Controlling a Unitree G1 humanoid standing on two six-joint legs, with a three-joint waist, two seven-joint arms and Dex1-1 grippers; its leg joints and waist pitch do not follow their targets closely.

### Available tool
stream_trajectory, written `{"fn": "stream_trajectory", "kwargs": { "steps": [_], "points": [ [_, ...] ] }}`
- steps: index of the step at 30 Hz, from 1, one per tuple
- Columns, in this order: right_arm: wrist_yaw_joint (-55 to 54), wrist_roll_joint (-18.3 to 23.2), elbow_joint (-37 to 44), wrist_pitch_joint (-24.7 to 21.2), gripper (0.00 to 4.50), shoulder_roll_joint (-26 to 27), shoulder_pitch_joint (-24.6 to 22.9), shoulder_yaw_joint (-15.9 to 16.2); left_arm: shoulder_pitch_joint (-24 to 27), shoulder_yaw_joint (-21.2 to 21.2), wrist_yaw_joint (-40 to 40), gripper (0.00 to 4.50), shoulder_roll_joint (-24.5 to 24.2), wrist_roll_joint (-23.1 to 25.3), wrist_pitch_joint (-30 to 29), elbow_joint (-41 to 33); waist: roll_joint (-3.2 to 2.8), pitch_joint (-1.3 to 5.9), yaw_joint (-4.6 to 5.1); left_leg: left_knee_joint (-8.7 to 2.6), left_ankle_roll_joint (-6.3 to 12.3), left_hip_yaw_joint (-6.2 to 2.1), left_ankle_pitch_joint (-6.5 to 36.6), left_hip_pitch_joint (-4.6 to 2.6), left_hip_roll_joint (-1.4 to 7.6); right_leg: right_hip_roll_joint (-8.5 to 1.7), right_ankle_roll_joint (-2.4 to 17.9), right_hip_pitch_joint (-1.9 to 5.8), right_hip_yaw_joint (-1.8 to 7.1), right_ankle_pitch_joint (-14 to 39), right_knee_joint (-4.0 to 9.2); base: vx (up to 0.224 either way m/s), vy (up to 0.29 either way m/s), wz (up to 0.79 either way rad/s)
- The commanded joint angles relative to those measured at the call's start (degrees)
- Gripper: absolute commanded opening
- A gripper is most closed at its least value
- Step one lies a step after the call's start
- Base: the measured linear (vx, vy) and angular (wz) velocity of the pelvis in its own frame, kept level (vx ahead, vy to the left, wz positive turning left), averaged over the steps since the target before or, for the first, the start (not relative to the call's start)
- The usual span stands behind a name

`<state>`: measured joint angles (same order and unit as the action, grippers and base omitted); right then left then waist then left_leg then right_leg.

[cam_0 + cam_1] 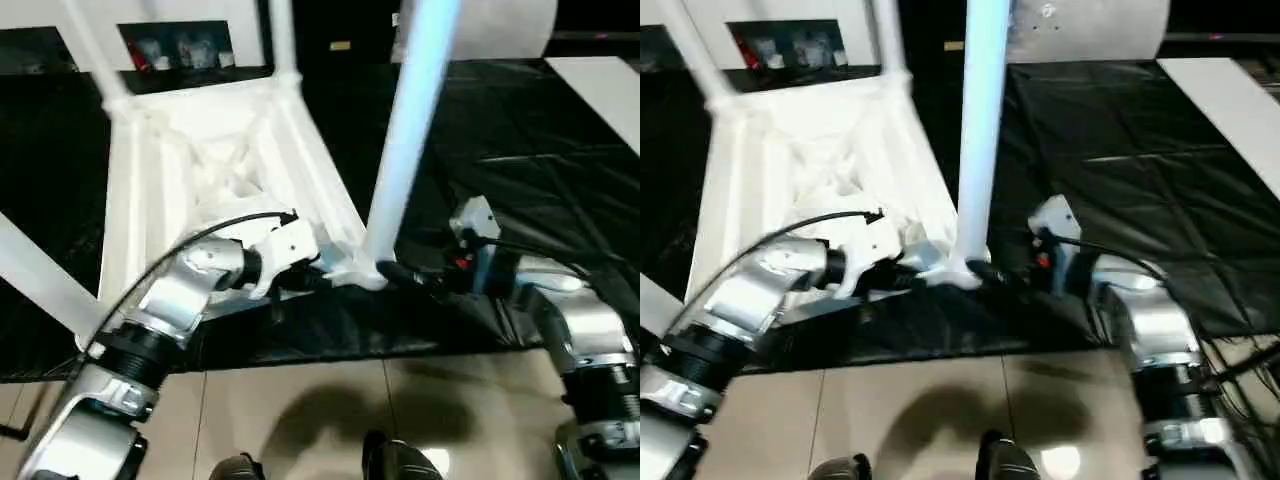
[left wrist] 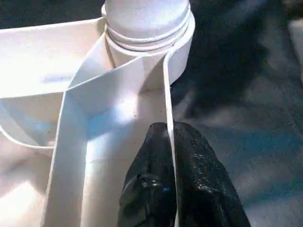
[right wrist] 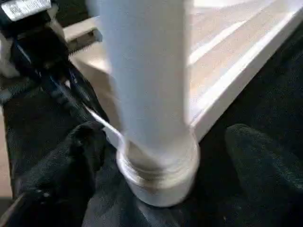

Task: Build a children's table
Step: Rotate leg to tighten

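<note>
Tabletop (image 1: 215,150) lies upside down on the black sheet (image 1: 520,150) in front of you, ribbed underside up, and your left gripper (image 2: 169,142) is clamped on the thin side wall (image 2: 166,90) of it, one black finger on each face, just short of the near corner socket (image 2: 147,47). From that socket a white leg (image 1: 412,120) stands up, leaning slightly away from you. Your right gripper (image 3: 161,156) sits at the foot of this leg with its fingers (image 3: 255,156) spread wide, one on either side of the socket collar and apart from the tube, so it holds nothing. In the head views the two grippers face each other across this corner, left on the tabletop side, right on the sheet side. Two more legs (image 1: 95,50) rise from the far corners, and a fourth (image 1: 35,270) crosses the picture's left edge near your left forearm. Beyond the sheet's near edge lies the beige tile floor (image 1: 300,410), with your dark feet (image 1: 395,460) at the bottom.
</note>
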<state>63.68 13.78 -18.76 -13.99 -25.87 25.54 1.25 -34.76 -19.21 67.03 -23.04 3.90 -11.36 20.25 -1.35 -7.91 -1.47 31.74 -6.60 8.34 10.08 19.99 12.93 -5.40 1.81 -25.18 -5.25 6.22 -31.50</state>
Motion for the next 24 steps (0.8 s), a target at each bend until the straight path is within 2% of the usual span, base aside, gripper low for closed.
{"fn": "stream_trajectory", "kwargs": {
  "steps": [1,2,3,5,6,9,11,12,14,17,19,24],
  "points": [
    [2.7,-0.4,-1.2,2.8,4.45,-0.8,1.7,1.6,0.3,-5.0,4.8,0.0,-0.6,0.9,3.9,2.3,0.9,4.64,-0.1,-2.8,7.69,2.01,9.5,0.46,-1.0,-1.36,12.0,4.03,2.11,19.5,2.92,0.058,-0.024,0.08],
    [5.2,-0.3,-1.9,3.4,4.45,-1.5,2.2,2.4,0.1,-6.1,6.6,0.0,-1.2,1.2,6.1,3.2,0.73,4.95,-0.5,-2.58,8.19,1.99,7.9,0.59,-1.07,-1.19,12.8,4.16,1.99,17.0,2.49,0.055,-0.021,0.05],
    [9.6,0.4,-2.6,3.5,4.45,-2.4,2.8,3.5,-0.1,-7.5,9.4,0.0,-1.9,1.5,9.0,4.1,0.81,4.99,-0.65,-2.49,8.49,2.01,7.1,0.68,-1.01,-1.13,13.2,4.18,2.04,15.4,2.21,0.079,-0.028,0.07],
    [13.4,1.4,-2.2,2.3,4.45,-2.9,2.8,4.5,-0.2,-8.4,11.9,0.0,-2.5,1.4,10.2,4.1,0.77,4.99,-1.1,-2.29,9.45,2.06,5.7,0.88,-0.91,-1.12,14.6,4.37,2.1,11.6,1.49,0.0,0.0,0.0],
    [15.8,2.0,-2.0,1.2,4.3,-3.2,2.8,5.1,-0.4,-9.0,13.6,0.0,-2.9,1.4,11.0,4.0,0.9,5.28,-1.53,-2.17,10.2,2.02,4.0,0.79,-0.73,-1.22,15.5,4.54,2.12,9.4,1.05,0.0,0.0,0.0],
    [18.4,2.6,-2.4,0.3,4.09,-3.2,3.0,6.1,-0.8,-9.6,15.6,0.0,-3.4,1.3,12.3,4.2,0.78,5.27,-2.0,-2.18,10.27,1.94,3.9,0.68,-0.51,-1.33,16.2,4.5,2.08,9.4,0.95,0.0,0.0,0.0],
    [19.6,2.9,-3.9,0.9,3.91,-2.8,3.4,6.8,-1.3,-9.9,17.2,0.0,-3.7,1.3,14.1,5.2,0.75,5.17,-2.05,-2.25,9.77,1.97,4.9,0.68,-0.51,-1.37,16.0,4.46,2.08,10.8,1.09,0.0,0.0,0.0],
    [19.8,3.1,-4.2,1.1,3.79,-2.5,3.5,6.9,-1.4,-10.0,17.7,0.0,-3.8,1.3,14.5,5.4,0.8,4.99,-2.07,-2.41,8.5,1.93,7.0,0.76,-0.58,-1.53,15.0,4.57,2.05,14.3,1.51,0.0,0.0,0.0],
    [20.5,3.5,-4.8,1.5,3.66,-2.0,3.9,7.1,-1.8,-10.1,18.5,0.0,-3.9,1.0,15.5,6.2,0.88,4.89,-2.04,-2.49,7.2,1.92,8.8,0.75,-0.68,-1.57,13.7,4.59,2.07,17.5,1.87,0.0,0.0,0.0],
    [21.8,4.1,-4.8,0.7,3.42,-1.7,4.1,7.2,-2.1,-10.0,19.2,0.0,-3.7,0.8,16.2,6.7,0.97,4.82,-1.99,-2.55,6.16,1.9,9.7,0.71,-0.77,-1.55,12.4,4.6,2.09,20.2,2.18,0.0,0.0,0.0],
    [23.6,5.0,-4.4,-0.9,3.23,-1.6,4.1,7.6,-2.5,-9.9,19.6,0.0,-3.4,0.7,16.6,7.4,0.95,4.97,-2.01,-2.52,6.01,1.89,9.0,0.7,-0.7,-1.46,12.4,4.6,2.11,19.5,2.06,0.0,0.0,0.0],
    [25.1,5.5,-4.4,-1.5,2.87,-1.8,4.2,8.0,-2.8,-9.8,19.7,0.0,-3.1,0.7,17.4,8.7,0.95,5.26,-2.11,-2.33,6.81,1.87,6.8,0.82,-0.69,-1.37,13.6,4.69,2.11,15.4,1.52,0.0,0.0,0.0]
  ]
}}
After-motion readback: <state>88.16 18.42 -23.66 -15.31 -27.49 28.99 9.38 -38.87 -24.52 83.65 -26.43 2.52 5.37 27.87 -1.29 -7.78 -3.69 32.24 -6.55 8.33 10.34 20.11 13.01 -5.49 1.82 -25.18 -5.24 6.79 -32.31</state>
